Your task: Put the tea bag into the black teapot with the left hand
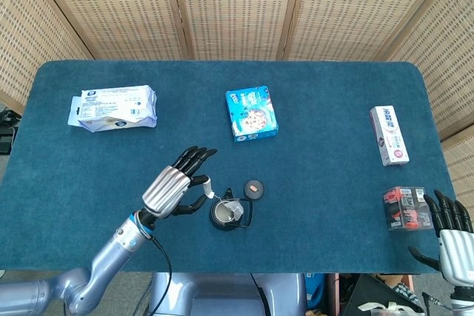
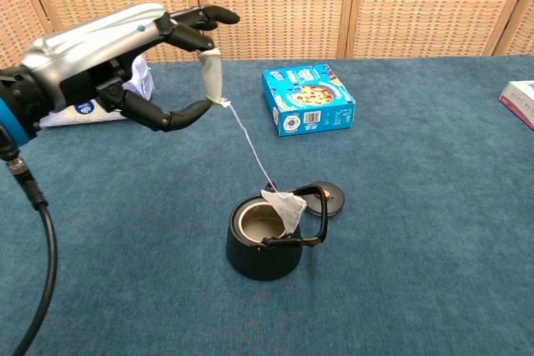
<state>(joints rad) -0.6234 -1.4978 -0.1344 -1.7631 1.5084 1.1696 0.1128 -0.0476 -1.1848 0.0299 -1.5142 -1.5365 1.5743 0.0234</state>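
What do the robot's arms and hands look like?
The left hand has a shiny silver back and black fingers. A blue ring sits at its wrist, and a black cable hangs from there. Its arm is smooth silver-grey. The right hand shows only at the picture's edge: black fingers, pale silver back.

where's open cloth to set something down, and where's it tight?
Open: between the wipes pack and blue box; between that box and the white box. Tight: the left hand, black teapot, tea bag and lid; also the red pack near the right hand.
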